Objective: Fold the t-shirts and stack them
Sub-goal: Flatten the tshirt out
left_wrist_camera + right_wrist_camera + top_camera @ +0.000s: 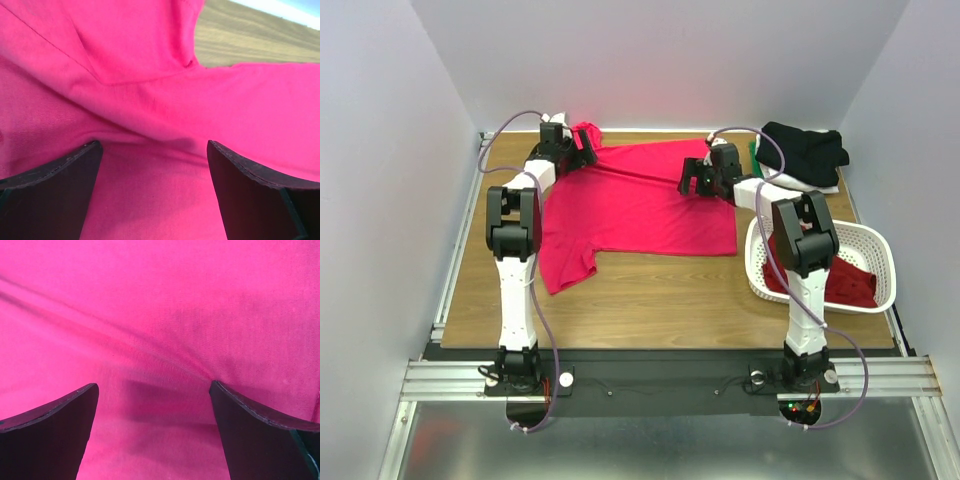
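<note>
A bright pink-red t-shirt [630,205] lies spread on the wooden table, one sleeve pointing to the near left. My left gripper [582,150] is open at its far left corner, fingers apart just over the cloth [150,115]. My right gripper [692,178] is open at the shirt's far right edge, cloth [160,315] filling its view. A darker red shirt [845,282] lies in the basket. A black folded shirt [805,150] tops a stack at the far right, with white [820,185] and green [754,152] edges under it.
The white perforated basket [880,245] stands at the right, beside my right arm. White walls close the table on the left, back and right. A bare strip of wood [660,295] runs along the near edge.
</note>
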